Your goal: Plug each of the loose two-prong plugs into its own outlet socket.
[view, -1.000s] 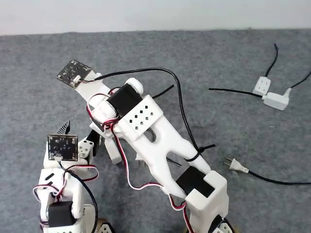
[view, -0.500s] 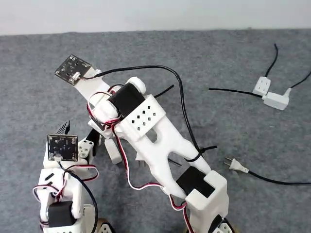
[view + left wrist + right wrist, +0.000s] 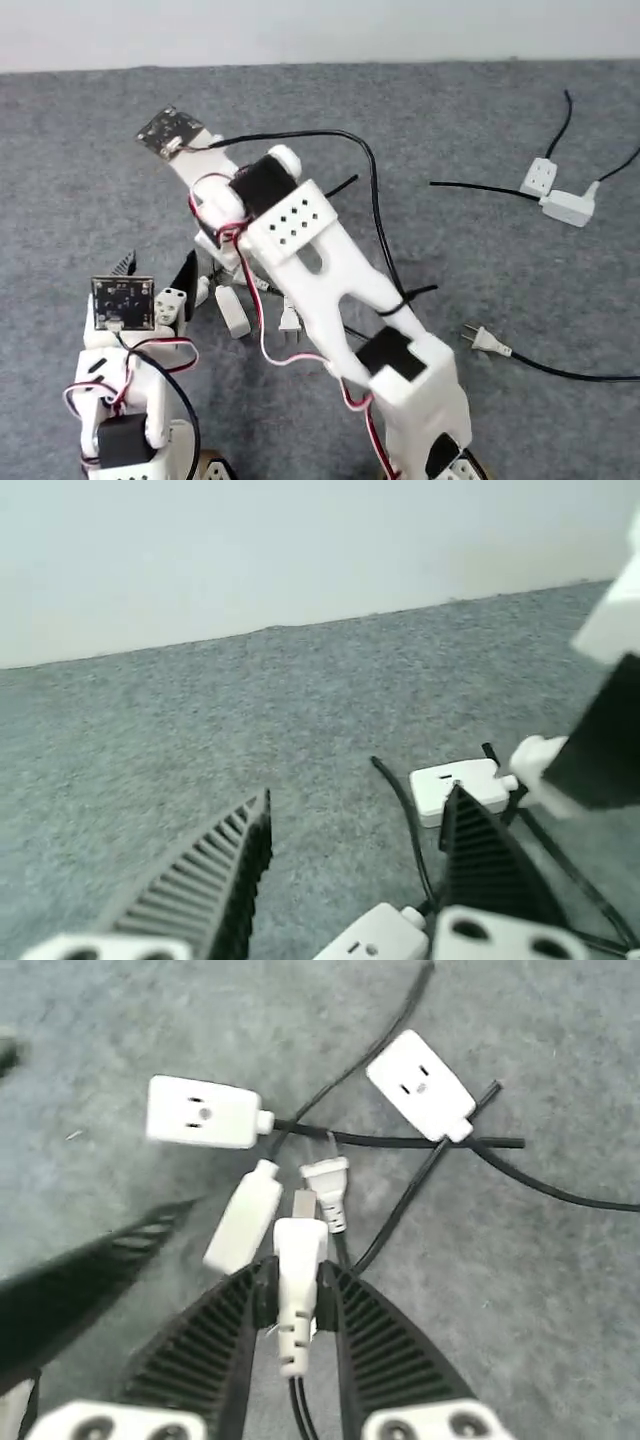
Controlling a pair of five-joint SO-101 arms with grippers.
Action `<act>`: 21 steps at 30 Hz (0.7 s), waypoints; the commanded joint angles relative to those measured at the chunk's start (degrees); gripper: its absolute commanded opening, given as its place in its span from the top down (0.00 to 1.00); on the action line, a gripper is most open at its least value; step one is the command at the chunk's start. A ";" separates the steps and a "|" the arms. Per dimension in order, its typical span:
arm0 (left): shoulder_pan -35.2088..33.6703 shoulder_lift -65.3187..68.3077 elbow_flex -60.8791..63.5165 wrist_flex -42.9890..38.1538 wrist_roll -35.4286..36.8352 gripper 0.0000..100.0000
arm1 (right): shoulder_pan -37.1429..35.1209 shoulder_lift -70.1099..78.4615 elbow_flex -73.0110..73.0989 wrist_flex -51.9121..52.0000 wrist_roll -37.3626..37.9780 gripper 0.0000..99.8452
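Grey felt covers the desk. Near its front left corner the left hand stands wide with nothing between its ribbed fingers. A white socket block lies just past its tips.

The right hand is clamped on a white two-prong plug. The plug's long axis runs straight out from the hand, prongs leading. Dead ahead of the prongs, just beside them, lies a second loose plug, not a socket. One outlet socket and another outlet socket flank that axis farther out, slots facing the hand. I judge the held plug must swing aside to line up with either.

Toward the right edge a third plug lies well apart from both hands.
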 commanded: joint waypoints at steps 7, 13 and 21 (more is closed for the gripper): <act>-2.29 -0.18 -0.57 -1.67 -0.18 0.73 | 2.15 8.13 -13.98 2.59 -2.20 0.99; -2.29 -0.18 -0.57 -1.67 -0.18 0.73 | 3.03 8.75 -13.89 0.75 -4.04 0.99; -1.93 -0.18 -0.31 -1.67 -0.26 0.73 | 5.76 15.34 -13.80 -4.79 -3.16 0.99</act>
